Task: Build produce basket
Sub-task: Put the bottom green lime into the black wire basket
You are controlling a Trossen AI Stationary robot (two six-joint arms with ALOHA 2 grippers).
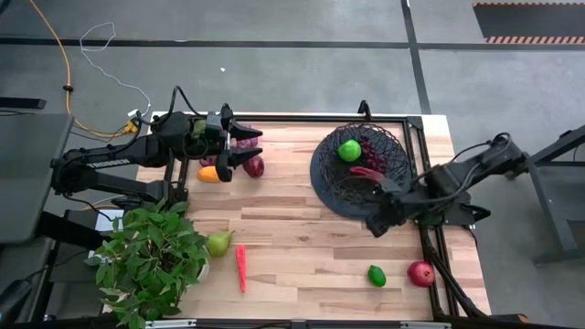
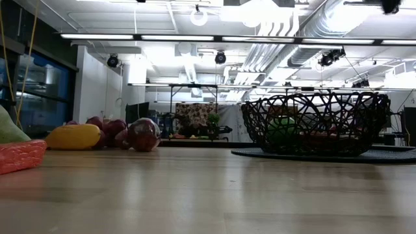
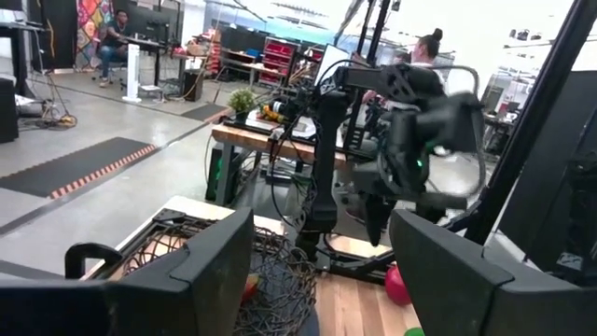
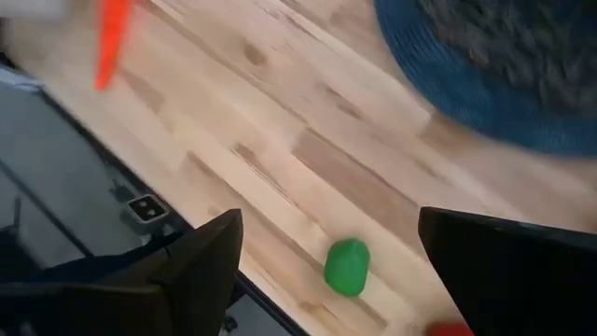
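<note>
The black wire basket (image 1: 361,174) stands at the table's far right and holds a green fruit (image 1: 349,150), dark grapes and a red chilli (image 1: 366,171). My right gripper (image 1: 377,224) hovers open and empty at the basket's near edge. Its wrist view looks down on a green lime (image 4: 347,266). My left gripper (image 1: 251,145) is open and empty above the purple grapes (image 1: 245,139), the red apple (image 1: 254,166) and an orange-yellow fruit (image 1: 210,174) at the far left. A lime (image 1: 377,275), a red apple (image 1: 421,273), a carrot (image 1: 241,267) and a pear (image 1: 218,243) lie near the near edge.
A leafy potted plant (image 1: 151,260) fills the near left corner, beside the pear. Bare wood lies in the middle of the table between the two arms. The table's black frame (image 1: 430,247) runs along the right edge under my right arm. People sit in the room beyond.
</note>
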